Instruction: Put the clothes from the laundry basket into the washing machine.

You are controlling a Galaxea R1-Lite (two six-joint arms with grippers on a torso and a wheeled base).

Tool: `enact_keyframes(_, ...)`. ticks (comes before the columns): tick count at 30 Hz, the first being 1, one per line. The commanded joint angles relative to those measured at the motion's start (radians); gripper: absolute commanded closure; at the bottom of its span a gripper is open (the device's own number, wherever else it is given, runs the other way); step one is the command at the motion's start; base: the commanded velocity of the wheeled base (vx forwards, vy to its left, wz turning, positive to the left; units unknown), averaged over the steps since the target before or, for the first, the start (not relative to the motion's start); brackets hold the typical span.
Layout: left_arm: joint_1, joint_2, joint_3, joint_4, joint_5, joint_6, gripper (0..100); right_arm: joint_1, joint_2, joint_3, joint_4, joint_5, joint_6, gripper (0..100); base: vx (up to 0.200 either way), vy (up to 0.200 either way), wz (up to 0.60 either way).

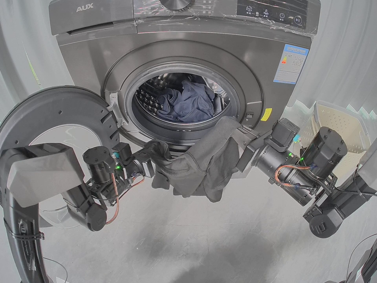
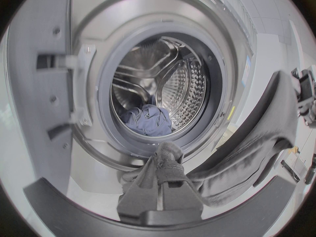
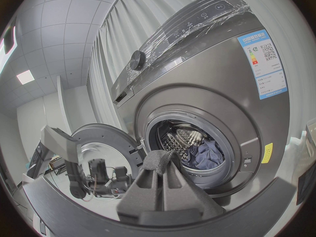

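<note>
A dark grey garment [image 1: 200,160] hangs stretched between my two grippers, just below and in front of the washing machine's open drum [image 1: 182,99]. My left gripper [image 1: 151,154] is shut on its left end, whose bunched cloth [image 2: 168,155] shows between the fingers in the left wrist view. On the garment's right end, near the drum's lower right rim, my right gripper [image 1: 235,132] is shut, with the fabric [image 3: 159,158] pinched at its tips. A blue garment [image 1: 188,103] lies inside the drum [image 2: 158,92].
The washing machine's round door [image 1: 59,114] stands swung open at the left, close beside my left arm. A cream laundry basket [image 1: 341,126] sits at the right, behind my right arm. Grey floor [image 1: 176,236] lies below the hanging garment.
</note>
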Motion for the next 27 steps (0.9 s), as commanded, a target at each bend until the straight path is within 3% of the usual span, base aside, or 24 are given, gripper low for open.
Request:
enact_keyframes(1,-0.005,-0.207,0.124,0.000,0.000,0.005,100,-0.014,-0.005,0.008,-0.006,-0.004,0.007,100,0.000,0.000,0.00)
enact_keyframes(11,0.010,-0.334,0.140,0.002,-0.002,0.001,100,-0.164,0.003,0.005,-0.006,0.011,0.026,100,0.000,0.000,0.00)
enact_keyframes(27,-0.001,-0.439,0.143,0.003,-0.003,0.001,100,-0.224,-0.006,0.011,-0.006,0.011,0.024,100,0.000,0.000,0.00)
